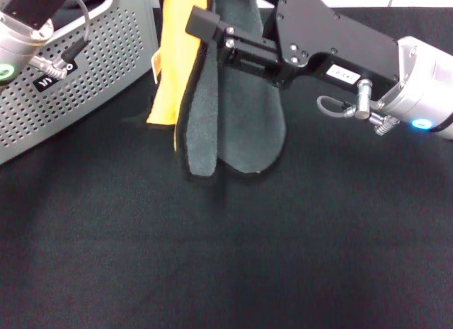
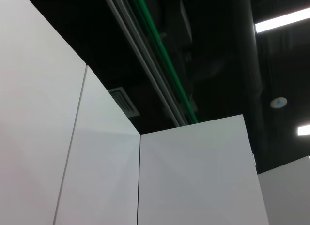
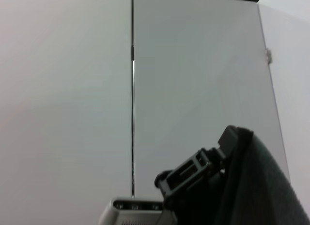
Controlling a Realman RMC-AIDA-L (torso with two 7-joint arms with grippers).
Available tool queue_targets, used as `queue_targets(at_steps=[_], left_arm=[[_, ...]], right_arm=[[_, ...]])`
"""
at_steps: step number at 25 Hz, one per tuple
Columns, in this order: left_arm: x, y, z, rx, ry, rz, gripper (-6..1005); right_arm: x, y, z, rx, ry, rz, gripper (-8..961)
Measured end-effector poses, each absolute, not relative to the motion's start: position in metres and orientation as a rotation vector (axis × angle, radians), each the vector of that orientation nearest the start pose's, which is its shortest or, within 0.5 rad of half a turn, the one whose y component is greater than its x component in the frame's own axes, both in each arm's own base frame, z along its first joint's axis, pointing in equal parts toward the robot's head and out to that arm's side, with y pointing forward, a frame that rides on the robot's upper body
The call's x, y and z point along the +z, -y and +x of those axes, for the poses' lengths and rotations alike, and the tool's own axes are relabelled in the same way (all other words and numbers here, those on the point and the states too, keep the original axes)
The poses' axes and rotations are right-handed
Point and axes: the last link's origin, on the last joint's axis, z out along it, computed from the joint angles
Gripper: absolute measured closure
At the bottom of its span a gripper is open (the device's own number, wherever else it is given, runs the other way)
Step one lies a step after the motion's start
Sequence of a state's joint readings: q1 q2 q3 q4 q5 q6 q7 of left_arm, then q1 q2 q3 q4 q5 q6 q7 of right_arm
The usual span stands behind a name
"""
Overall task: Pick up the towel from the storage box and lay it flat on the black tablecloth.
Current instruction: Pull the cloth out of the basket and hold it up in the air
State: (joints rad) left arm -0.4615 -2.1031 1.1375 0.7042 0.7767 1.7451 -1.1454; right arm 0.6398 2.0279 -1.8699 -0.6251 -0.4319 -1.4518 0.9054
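Right pincer [image 1: 212, 33] part open on hanging towel [image 1: 233, 110] above black tablecloth [image 1: 226, 251]; left pincer unseen

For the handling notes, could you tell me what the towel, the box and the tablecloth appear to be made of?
Towel: soft fleece-like cloth, apparently; fuzzy grey face, yellow-orange other face, hanging in limp folds. Box: probably rigid light grey plastic, walls perforated with round holes. Tablecloth: matte black fabric, no shine.

Industrial hall, white partition panels [image 2: 193, 176], dark ceiling ducts [image 2: 160, 51], strip lights [image 2: 281, 21]
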Motion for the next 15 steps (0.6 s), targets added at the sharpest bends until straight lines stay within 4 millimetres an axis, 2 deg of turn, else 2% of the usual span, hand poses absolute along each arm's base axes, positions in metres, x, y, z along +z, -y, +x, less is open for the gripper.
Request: queue_targets(at_steps=[6,15], left_arm=[[0.062,-0.322,-0.151,-1.843,0.015,-2.099,985],[0.064,-0.324,-0.149,-1.846,-0.003,-2.082,985]], right_arm=[[-0.031,-0.335,0.09,1.692,-0.05,-2.441,315],[-0.038,-0.353,0.096,1.572,-0.189,-2.424,318]])
